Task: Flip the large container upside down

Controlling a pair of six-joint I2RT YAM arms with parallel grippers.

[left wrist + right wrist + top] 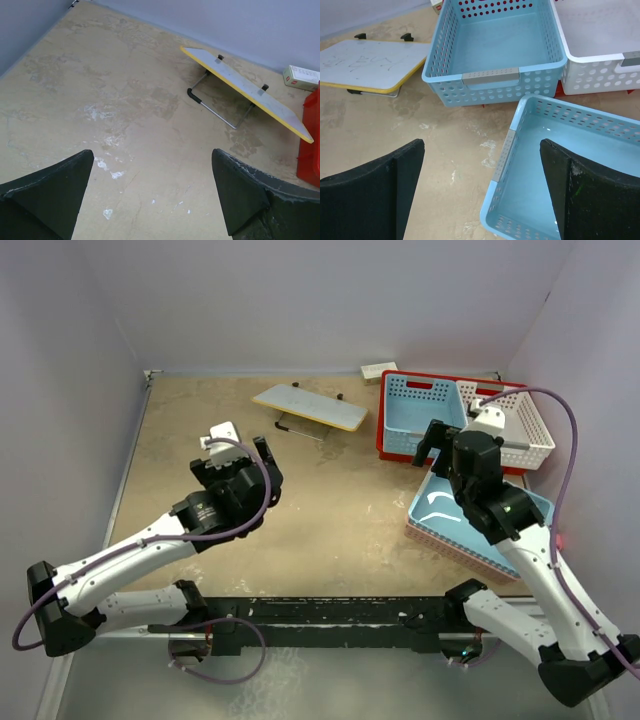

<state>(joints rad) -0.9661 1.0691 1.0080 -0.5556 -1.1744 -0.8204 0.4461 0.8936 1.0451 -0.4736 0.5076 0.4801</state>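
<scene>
2 loads, the light-blue basket (pixel 490 92) and the white basket (pixel 600 75), sat inside your large container (pixel 311 145), just right of the whiteboard (pixel 310 407). You could judge it light, stiff, slick plastic; opposite rims looked your best hold. Your left hand (pixel 152 160) and right hand (pixel 482 145) gaped wide, empty.

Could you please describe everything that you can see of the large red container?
The large red container is a bright red rectangular bin, plastic by its look, with solid walls. It stands upright, opening upward, toward the far right of the table. A light-blue basket and a white basket sit side by side inside it and hide its floor, so only its rim and parts of its walls show.
</scene>
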